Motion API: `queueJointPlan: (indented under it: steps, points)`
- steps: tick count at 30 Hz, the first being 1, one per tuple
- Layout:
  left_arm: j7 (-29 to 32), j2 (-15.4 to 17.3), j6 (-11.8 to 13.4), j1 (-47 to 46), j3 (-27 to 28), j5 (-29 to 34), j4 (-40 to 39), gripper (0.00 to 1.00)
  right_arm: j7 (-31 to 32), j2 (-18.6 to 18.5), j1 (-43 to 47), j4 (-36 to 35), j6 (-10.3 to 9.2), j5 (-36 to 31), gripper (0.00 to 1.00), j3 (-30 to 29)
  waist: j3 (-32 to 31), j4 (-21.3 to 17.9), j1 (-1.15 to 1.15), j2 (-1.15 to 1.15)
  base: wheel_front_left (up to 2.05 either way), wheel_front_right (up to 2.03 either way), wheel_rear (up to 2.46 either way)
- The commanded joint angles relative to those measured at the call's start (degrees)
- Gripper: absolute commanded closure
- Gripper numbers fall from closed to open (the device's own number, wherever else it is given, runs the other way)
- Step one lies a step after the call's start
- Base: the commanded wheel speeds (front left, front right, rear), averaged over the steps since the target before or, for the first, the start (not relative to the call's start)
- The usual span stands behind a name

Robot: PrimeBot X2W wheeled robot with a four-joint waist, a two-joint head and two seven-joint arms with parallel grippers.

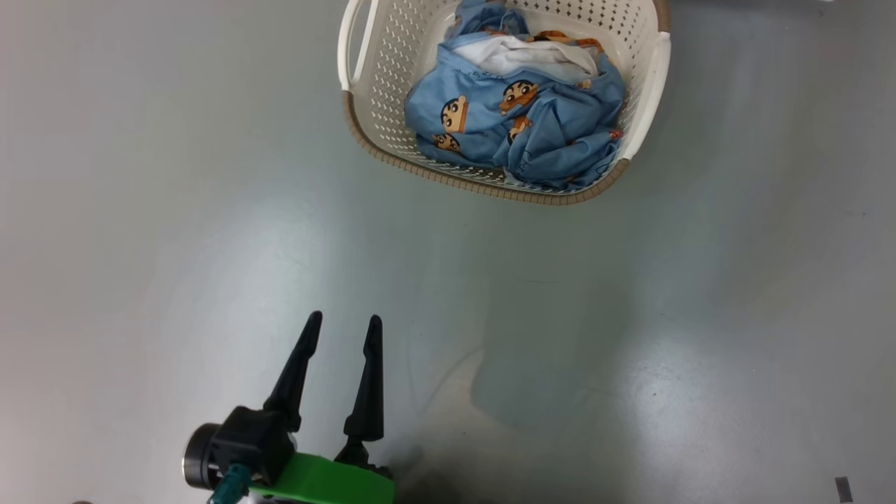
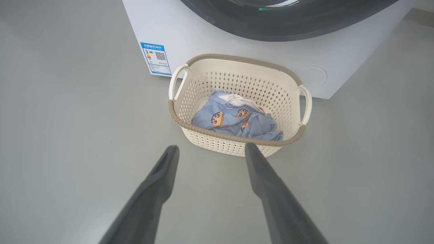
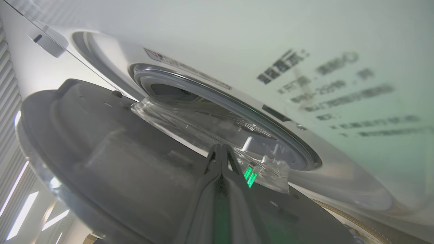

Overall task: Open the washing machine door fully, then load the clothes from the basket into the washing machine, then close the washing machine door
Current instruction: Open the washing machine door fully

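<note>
Pressing closed jaws to the inner face of the washing machine door (image 3: 101, 162), the right gripper (image 3: 222, 149) seems to touch it just beside the glass bowl (image 3: 190, 122). I judge the tips could slide off this smooth face, so the door would not open fully. The left gripper (image 1: 343, 323) hovers with jaws spread, empty; straight ahead of them stands the basket (image 2: 237, 60) holding the clothes (image 2: 234, 122). Its wrist view adds to the head view that the washing machine (image 2: 176, 30) is just behind the basket.
</note>
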Motion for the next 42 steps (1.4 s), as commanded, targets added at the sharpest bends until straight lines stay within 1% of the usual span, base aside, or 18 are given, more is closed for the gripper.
queueJointPlan:
  steps: [1, 14, 42]
  points:
    - [-0.36, 1.04, 0.06, 0.05, 2.04, 0.11, -0.76, 0.00, 1.32, 2.25, 1.94, -2.35, 0.18, -0.04, 1.00, 1.42, -0.12, -0.19, 0.00, 0.00, 0.00, 0.00, 0.00]
    - [-0.36, 1.04, -0.12, -0.60, 2.72, 0.46, -0.21, 0.00, 3.95, 4.74, 3.22, -4.02, 0.18, -0.64, 1.00, 2.22, -0.70, -2.14, 0.00, 0.00, 0.00, 0.00, 0.00]
    - [-0.36, 1.04, -1.70, -2.66, 5.14, 0.05, 2.47, 0.00, 5.56, 13.05, 10.04, -4.73, 0.18, -0.97, 1.00, 5.77, -6.90, -7.10, 0.00, 0.00, 0.00, 0.00, 0.00]
